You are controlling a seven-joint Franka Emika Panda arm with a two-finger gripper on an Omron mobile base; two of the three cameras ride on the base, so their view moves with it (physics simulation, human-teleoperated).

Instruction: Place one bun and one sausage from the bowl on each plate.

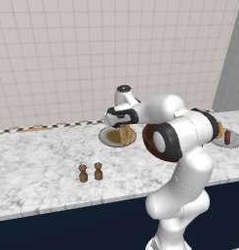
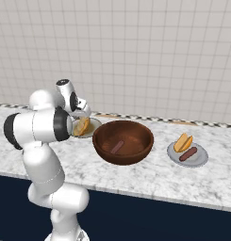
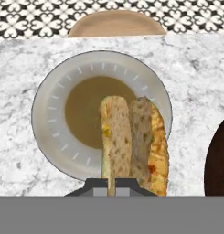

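My gripper [image 3: 111,183] is shut on a split golden bun [image 3: 131,137], which hangs upright just above the pale grey plate with the brownish centre [image 3: 45,114]. From the left base view the same bun [image 1: 124,135] dangles over that plate [image 1: 105,138]. To the right stands the deep reddish-brown bowl [image 2: 136,155] with one sausage [image 2: 117,147] lying inside. Further right, the plain grey plate [image 2: 201,160] carries a bun [image 2: 183,141] and a sausage [image 2: 188,154].
Two small brown shakers [image 1: 83,173] [image 1: 98,171] stand on the marble counter near its front edge. A flat wooden board [image 3: 115,25] lies behind the plate by the tiled wall. My own arm hides most of the bowl [image 1: 146,140] in the left base view.
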